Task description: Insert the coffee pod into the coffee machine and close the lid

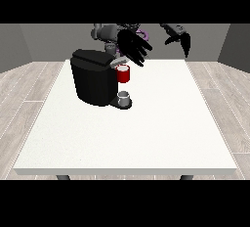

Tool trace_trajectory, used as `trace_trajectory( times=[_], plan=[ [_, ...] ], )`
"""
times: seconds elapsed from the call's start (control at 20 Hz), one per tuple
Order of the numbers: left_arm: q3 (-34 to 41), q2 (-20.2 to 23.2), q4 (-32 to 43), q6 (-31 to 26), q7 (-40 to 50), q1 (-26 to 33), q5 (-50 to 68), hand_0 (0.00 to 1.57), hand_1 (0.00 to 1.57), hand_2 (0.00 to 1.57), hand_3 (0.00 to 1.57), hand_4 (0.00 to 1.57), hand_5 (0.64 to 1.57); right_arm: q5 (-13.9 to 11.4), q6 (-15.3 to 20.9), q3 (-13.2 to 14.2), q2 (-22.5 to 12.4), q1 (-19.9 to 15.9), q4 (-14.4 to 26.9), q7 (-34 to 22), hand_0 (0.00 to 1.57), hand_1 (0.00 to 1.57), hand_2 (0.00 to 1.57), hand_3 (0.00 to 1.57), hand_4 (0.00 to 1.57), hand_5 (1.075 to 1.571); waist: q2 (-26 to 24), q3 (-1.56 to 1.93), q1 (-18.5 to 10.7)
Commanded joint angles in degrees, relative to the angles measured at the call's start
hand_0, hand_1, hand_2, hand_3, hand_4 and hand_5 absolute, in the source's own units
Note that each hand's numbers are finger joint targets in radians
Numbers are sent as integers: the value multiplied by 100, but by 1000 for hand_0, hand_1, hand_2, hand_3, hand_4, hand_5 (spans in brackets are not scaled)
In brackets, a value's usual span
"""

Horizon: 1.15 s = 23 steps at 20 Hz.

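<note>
At the left of the white surface (146,138) stands the black coffee machine (93,79), its lid (93,58) standing raised. Just right of the body, under the machine's head, sits a red holder (123,75) with a pale top, which is probably where the coffee pod rests, though the pod itself is too small to make out. Below it a small grey cup (124,98) stands on the machine's base; what it holds cannot be seen.

Directly above the red holder hangs the hand at the view's left (133,47), fingers spread and straight, holding nothing that shows. The step in hand appears to be seating the pod or pressing the lid down. To do it well, the fingers should come down flat over the machine's top and not catch the red holder sideways or knock the cup beneath.

Further right, the hand at the view's right (179,40) hovers well apart above the far edge, its fingers hanging relaxed and empty.
</note>
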<state>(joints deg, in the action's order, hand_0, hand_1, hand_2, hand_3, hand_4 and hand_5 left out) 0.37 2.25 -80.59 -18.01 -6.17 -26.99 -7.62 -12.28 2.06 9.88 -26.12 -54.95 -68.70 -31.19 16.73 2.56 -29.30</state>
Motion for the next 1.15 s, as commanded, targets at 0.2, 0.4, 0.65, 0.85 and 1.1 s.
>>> trace_trajectory(
  times=[0.2, 0.4, 0.65, 0.85, 1.1],
  plan=[
    [-120, -124, -178, 86, 25, -399, -64, 0, 0, 0, 0, 0, 1571, 355, 40, -99, 578, -1035, -1, 1221, 0, 0, 0, 0, 0, 1571, 587, -255, -578],
    [122, 217, -199, -203, -34, -240, 145, 0, 0, 0, 0, 312, 1571, 182, 185, -332, 894, -899, 194, 1679, 0, 0, 0, 0, 101, 1571, 529, -258, -470],
    [289, 162, -14, -115, 171, -396, 284, 0, 0, 0, 0, 318, 1571, 230, 205, -555, 1376, -1117, 347, 2032, 0, 0, 0, 0, 0, 1571, 432, -259, -68],
    [403, 211, 105, -118, -193, 255, 315, 0, 0, 0, 0, 322, 1571, 250, 240, -899, 1935, -560, 48, 2489, 0, 0, 0, 0, 172, 1571, -79, -259, 355],
    [645, 210, 203, 139, -70, 598, 347, 0, 0, 0, 0, 266, 1571, 367, 84, -1461, 2577, 371, -66, 3059, 0, 0, 0, 0, 259, 1571, -603, -255, 1021]
  ],
)
